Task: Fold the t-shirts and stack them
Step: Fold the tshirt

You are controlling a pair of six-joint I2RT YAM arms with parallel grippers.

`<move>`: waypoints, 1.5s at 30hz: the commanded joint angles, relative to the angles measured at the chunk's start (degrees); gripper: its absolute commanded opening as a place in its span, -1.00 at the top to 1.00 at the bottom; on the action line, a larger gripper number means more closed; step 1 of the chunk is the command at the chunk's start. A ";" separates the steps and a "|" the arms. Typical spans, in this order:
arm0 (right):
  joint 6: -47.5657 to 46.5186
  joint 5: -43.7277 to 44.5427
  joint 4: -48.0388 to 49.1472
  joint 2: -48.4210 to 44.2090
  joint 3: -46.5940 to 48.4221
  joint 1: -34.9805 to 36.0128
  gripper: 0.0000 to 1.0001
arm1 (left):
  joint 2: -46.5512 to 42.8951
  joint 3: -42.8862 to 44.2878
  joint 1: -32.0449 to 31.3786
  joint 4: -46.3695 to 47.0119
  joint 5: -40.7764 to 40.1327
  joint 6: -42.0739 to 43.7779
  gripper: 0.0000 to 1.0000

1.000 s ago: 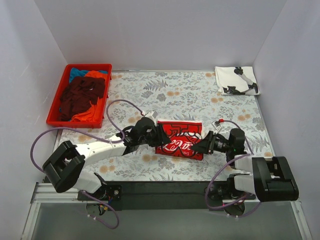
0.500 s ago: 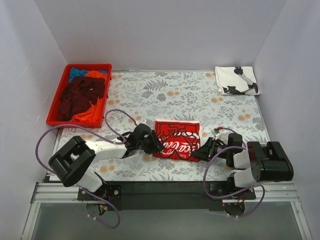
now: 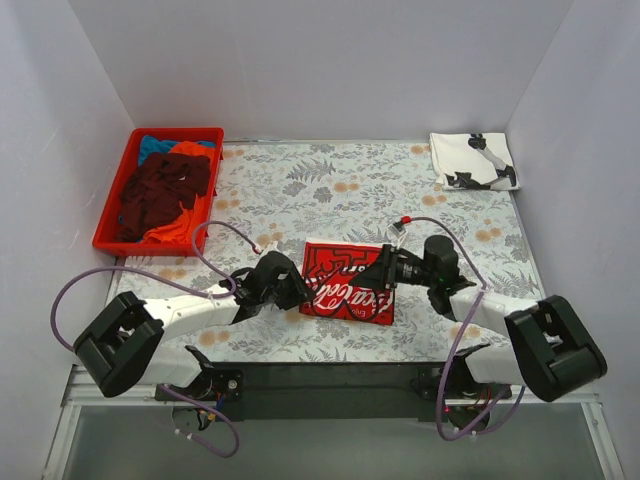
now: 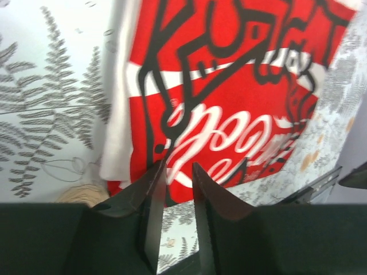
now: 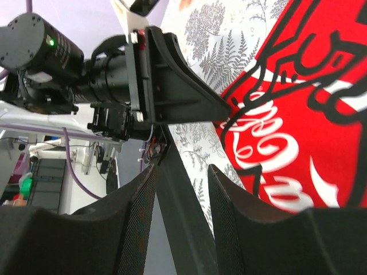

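Crate (image 3: 150, 248): red plastic and rectangular. You'll find it at the far-left corner of the table, its long side close along the left wall.
Table cover (image 3: 330, 185): pale cloth printed with grey ferns and orange blossoms, spread flat over your whole work surface.
Walls (image 3: 300, 60): plain pale panels that close you in at the back and on both sides.
Rail (image 3: 330, 378): black bar along the near table edge, with a light metal frame (image 3: 70, 400) just below it.
Clutter (image 5: 34, 172): seen past the table in your right wrist view, too blurred to name.
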 commanded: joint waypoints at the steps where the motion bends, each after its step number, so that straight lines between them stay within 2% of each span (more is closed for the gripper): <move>1: -0.53 6.05 1.08 6.58 4.53 5.39 0.04 | 1.72 -3.16 -0.08 0.39 -1.88 -3.14 0.56; 5: -0.45 7.47 6.86 18.69 7.35 9.79 0.06 | 2.43 -8.07 -0.08 1.45 -3.28 -9.28 0.72; 13: -1.85 7.91 11.72 33.40 5.34 9.45 0.12 | 0.41 -10.99 0.63 1.10 -4.78 -13.43 0.83; 15: -0.28 6.95 14.95 32.88 4.54 8.66 0.14 | -0.38 -11.34 0.63 1.19 -4.78 -13.61 0.83; 19: -0.35 5.80 14.54 25.43 4.54 6.64 0.13 | -1.44 -11.78 0.63 1.37 -4.26 -12.64 0.83; 22: -0.71 3.96 13.92 23.13 5.24 3.04 0.12 | -1.61 -12.04 0.63 3.82 -3.73 -12.03 0.82; 28: -1.32 1.76 14.10 25.40 7.44 -4.87 0.12 | -1.35 -11.60 0.54 4.62 -3.03 -11.15 0.81; 32: -1.85 1.93 14.80 30.06 7.70 -10.66 0.13 | -0.83 -11.43 0.63 5.23 -2.76 -10.53 0.79; 40: -2.64 -1.04 19.01 37.53 7.88 -17.79 0.14 | -0.29 -10.20 0.54 6.02 -1.88 -8.61 0.72; 44: -0.53 -3.78 19.99 32.80 7.00 -19.47 0.14 | -2.84 -9.32 0.54 5.50 -2.14 -6.41 0.56; 45: -0.10 -4.22 19.81 31.31 6.83 -19.47 0.14 | -3.80 -8.97 0.54 5.23 -2.41 -5.88 0.45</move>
